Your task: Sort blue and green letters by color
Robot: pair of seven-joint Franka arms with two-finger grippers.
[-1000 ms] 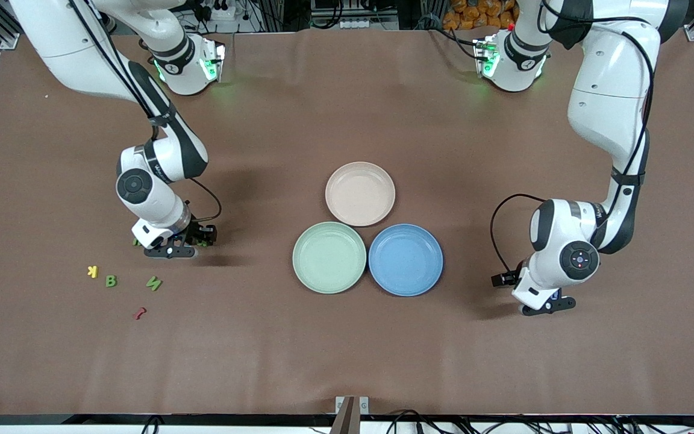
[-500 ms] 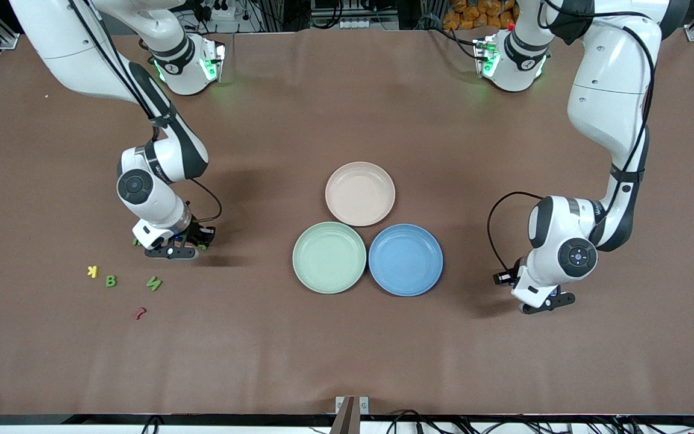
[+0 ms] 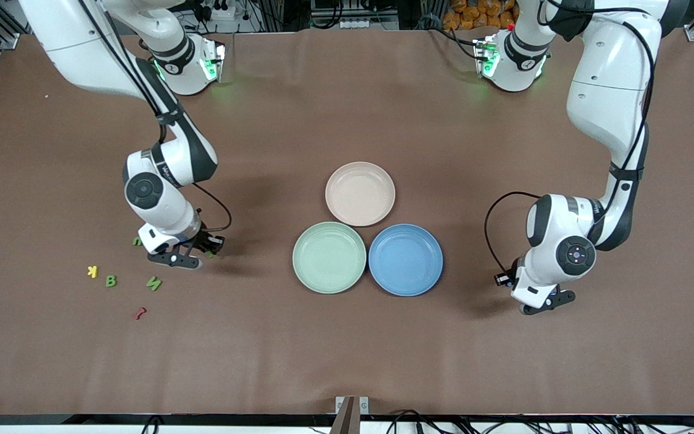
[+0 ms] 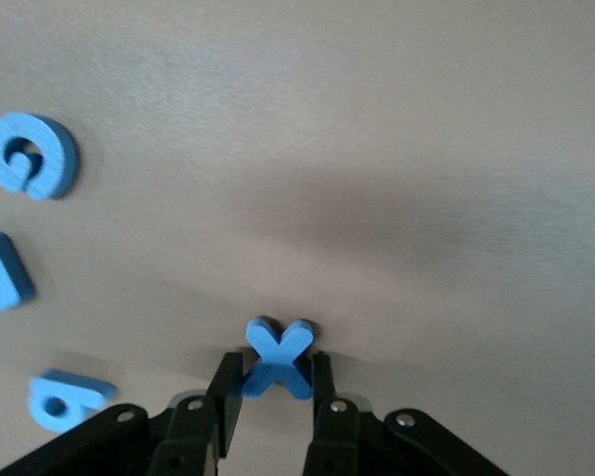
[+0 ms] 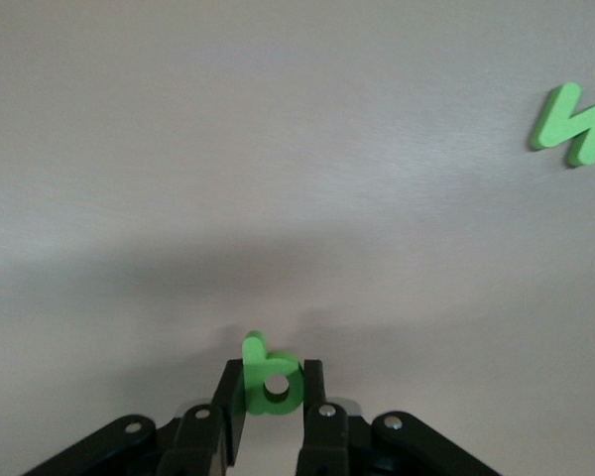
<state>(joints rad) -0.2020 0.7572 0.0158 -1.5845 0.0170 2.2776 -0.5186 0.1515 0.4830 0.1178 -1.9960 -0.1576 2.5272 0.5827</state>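
Brown cloth covers the whole surface [image 3: 347, 349], and from my seat I see three plates grouped at its middle: a pink plate [image 3: 360, 193] farthest from the front camera, with a green plate [image 3: 329, 257] and a blue plate [image 3: 405, 260] side by side just nearer, the green one toward the right arm's end. All three are bare. My right hand [image 5: 274, 397] sits low toward the right arm's end of the surface, its fingers pinched narrow on a green letter [image 5: 271, 380] with a round hole, a p or b shape; I cannot tell whether it is off the cloth. Around it lie a green N [image 3: 153, 283], a green B [image 3: 111, 281], a yellow K [image 3: 92, 272] and a dark red piece [image 3: 140, 313], all nearer the front camera than that hand, plus a small green u [image 3: 137, 241] just beside the arm's wrist. My left hand [image 4: 278, 387] is low toward the left arm's end, well apart from the plates, its fingers clamped on a blue X [image 4: 278, 355]. Its wrist view shows three more blue letters on the cloth near it: a G [image 4: 30, 156], a D [image 4: 0, 274] cut by the frame edge, and a b [image 4: 67, 399]. Nothing lies between either hand and the plates.
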